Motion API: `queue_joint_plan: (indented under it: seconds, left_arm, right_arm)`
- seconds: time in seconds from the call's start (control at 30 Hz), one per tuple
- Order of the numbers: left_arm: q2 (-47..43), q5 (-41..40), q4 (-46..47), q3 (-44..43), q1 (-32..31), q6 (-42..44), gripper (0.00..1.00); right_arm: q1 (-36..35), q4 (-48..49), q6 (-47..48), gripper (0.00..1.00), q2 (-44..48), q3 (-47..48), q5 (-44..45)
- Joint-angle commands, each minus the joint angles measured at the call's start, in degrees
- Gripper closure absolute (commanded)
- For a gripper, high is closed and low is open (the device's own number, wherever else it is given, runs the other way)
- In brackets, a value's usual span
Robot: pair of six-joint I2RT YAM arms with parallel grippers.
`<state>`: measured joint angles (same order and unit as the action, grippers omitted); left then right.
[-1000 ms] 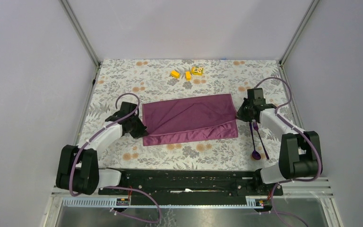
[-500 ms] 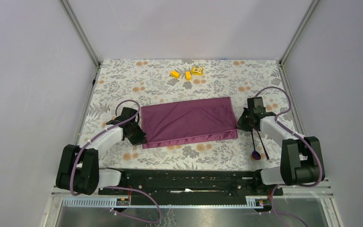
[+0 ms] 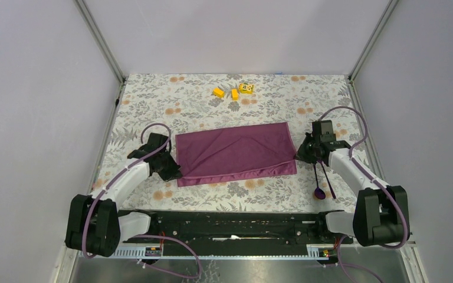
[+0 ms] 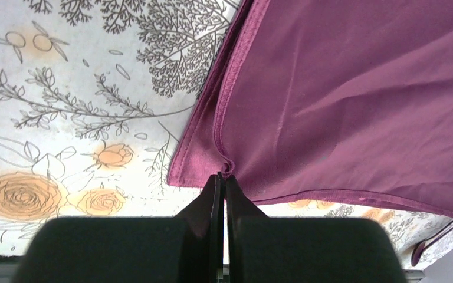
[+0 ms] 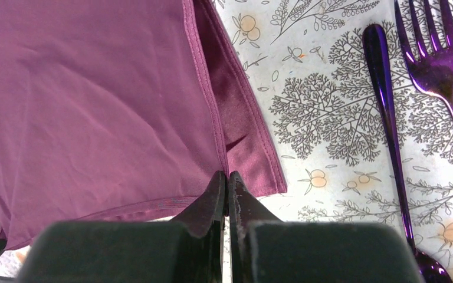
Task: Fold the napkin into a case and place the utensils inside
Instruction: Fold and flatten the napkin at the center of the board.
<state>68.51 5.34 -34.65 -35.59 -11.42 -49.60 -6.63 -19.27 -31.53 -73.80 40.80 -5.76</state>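
jaws pinched on both short ends of folded napkin

jaws of the left gripper [image 4: 223, 180] are pressed together, with the hem of the napkin [image 3: 233, 152] puckered between the tips at its left short edge. jaws of the right gripper [image 5: 229, 177] are likewise pressed together, nipping the hem of the upper layer at the right short edge.

1. napkin, orientation: the cloth lies flat as a long rectangle in two layers. its long axis runs left to right between the two grippers, the right end angled slightly toward the far side. the upper layer stops short, leaving a narrow strip of the lower layer showing along the near long edge and at both short ends.

2. utensils: the spoon [image 5: 389, 118] and fork [image 5: 436, 59] lie side by side on the tablecloth [image 3: 153, 106], just right of the napkin and apart from it. their long axes run near to far, across the napkin's axis. the spoon's handle tip sits beside the fork's tines; the spoon's bowl points toward the near edge.

3. markings: three yellow blocks [image 3: 235, 94] sit near the far edge, well apart from the napkin. dark marks on one block's face are too small to read.
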Motion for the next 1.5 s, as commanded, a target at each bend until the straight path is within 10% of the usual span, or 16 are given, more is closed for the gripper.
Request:
queue_joint_plan:
  seconds: [0.0, 1.47]
  left_arm:
    - [-3.2, 0.2, -4.0, -1.3, -0.3, -1.2, 1.00]
    - [-0.1, -1.4, -3.8, 2.1, -0.4, -3.0, 1.00]
  right_arm:
    - [0.2, -4.3, 0.6, 1.00, 2.9, 2.0, -1.7]
    - [0.2, 0.3, 0.9, 1.00, -4.1, -3.4, -0.6]
